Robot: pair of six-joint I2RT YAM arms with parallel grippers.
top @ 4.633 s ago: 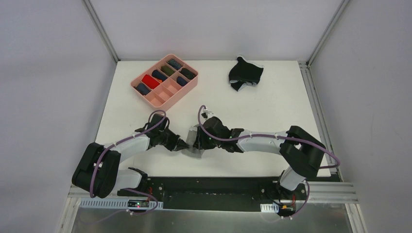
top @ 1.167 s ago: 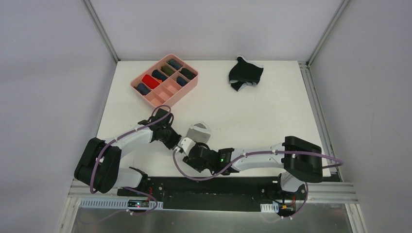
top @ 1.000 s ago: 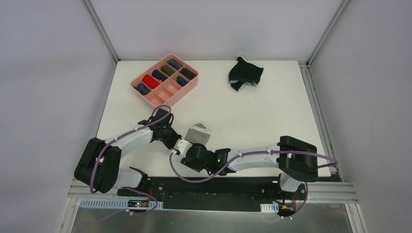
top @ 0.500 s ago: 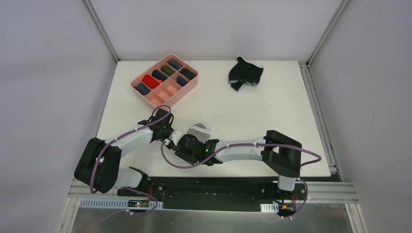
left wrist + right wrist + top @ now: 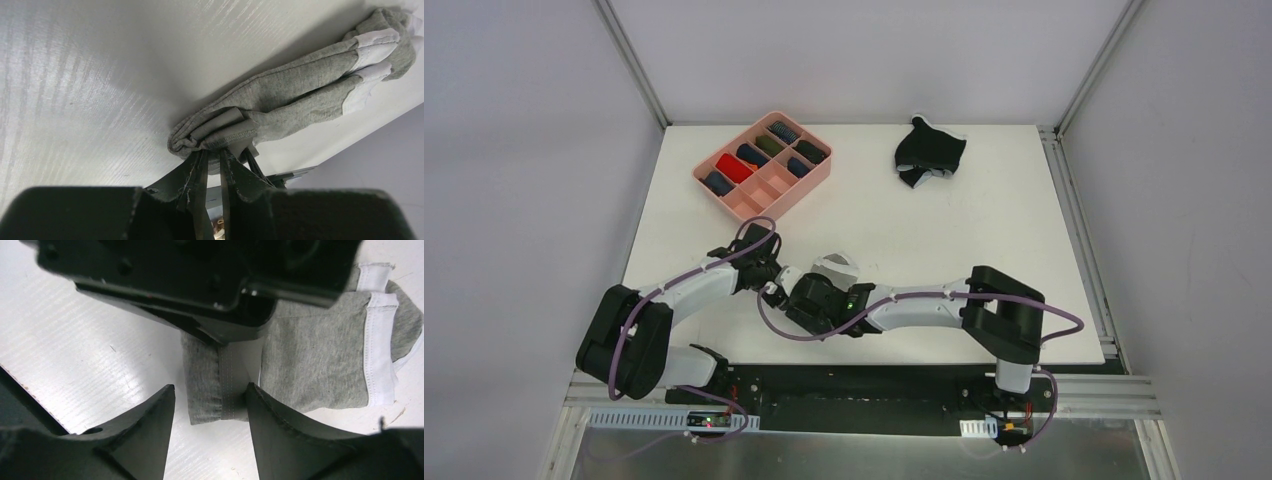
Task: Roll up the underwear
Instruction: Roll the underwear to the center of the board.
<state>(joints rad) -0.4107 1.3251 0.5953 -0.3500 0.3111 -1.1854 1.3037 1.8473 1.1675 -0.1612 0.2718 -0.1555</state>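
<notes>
— Risk? Saw left gripper point(image 5: 212, 150) clenched on grey briefs point(image 5: 836, 268), near side of tray point(image 5: 809, 185); right gripper point(image 5: 210, 405) spread, straddling folded end.
— Feared unrolling: if shut off-centre, could have dragged layers loose. Noted black briefs point(image 5: 929, 152) right of tray, untouched.

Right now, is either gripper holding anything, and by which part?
The left gripper pinches the grey briefs by their folded end. The right gripper is open, straddling that same end without clamping it.

left hand point(image 5: 212, 152) pinching grey briefs point(image 5: 300, 87) | folded end | lying on table point(image 5: 90, 75)
</notes>
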